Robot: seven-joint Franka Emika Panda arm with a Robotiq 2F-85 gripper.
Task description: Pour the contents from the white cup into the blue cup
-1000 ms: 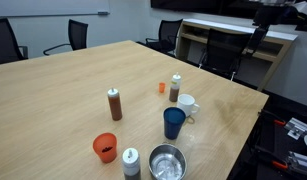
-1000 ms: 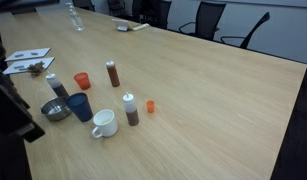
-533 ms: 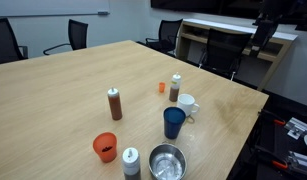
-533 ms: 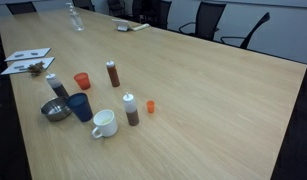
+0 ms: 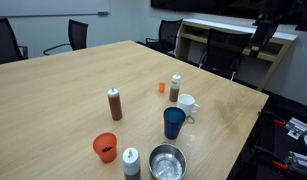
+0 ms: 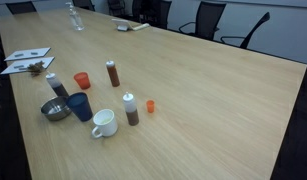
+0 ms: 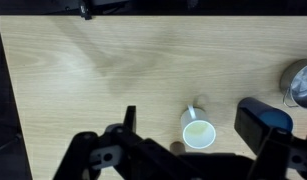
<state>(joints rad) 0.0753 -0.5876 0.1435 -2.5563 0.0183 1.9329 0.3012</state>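
The gripper (image 7: 201,160) hangs well above the white cup (image 7: 200,131), jaws spread wide and empty; the cup shows between them, the blue cup (image 7: 263,115) just beside it.

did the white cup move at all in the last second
No. In both exterior views the white cup sits where it was, the same gap from the blue cup and the white-capped brown bottle beside it.
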